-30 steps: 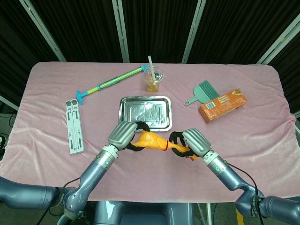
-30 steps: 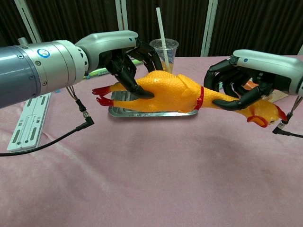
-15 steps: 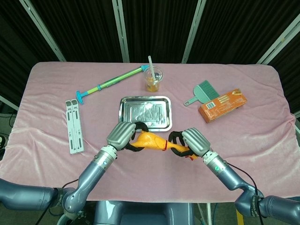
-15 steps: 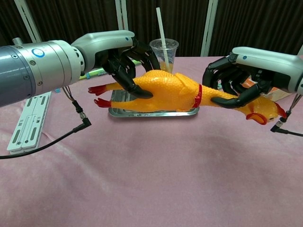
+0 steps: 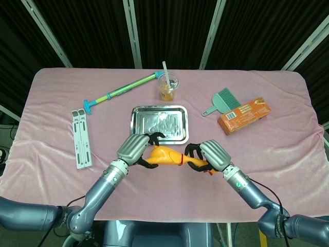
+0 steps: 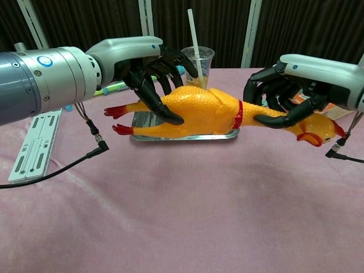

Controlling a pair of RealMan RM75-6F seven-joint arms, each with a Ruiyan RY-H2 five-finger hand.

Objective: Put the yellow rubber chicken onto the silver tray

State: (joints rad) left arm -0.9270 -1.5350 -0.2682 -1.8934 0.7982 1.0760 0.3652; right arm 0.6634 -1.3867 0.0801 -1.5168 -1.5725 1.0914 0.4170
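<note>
I've got the bumpy yellow rubber chicken [image 6: 207, 108] gripped by right hand only, left hand [image 6: 149, 65] open, in the air in front of the shiny silver tray [image 5: 159, 123].

Both arms reach forward, angled inward toward each other. The left robot hand [image 6: 149, 62] holds its dark fingers [image 6: 165, 111] open at the yellow rubber chicken's body; the right robot hand [image 6: 293, 85] clasps its neck, holding it raised.
</note>
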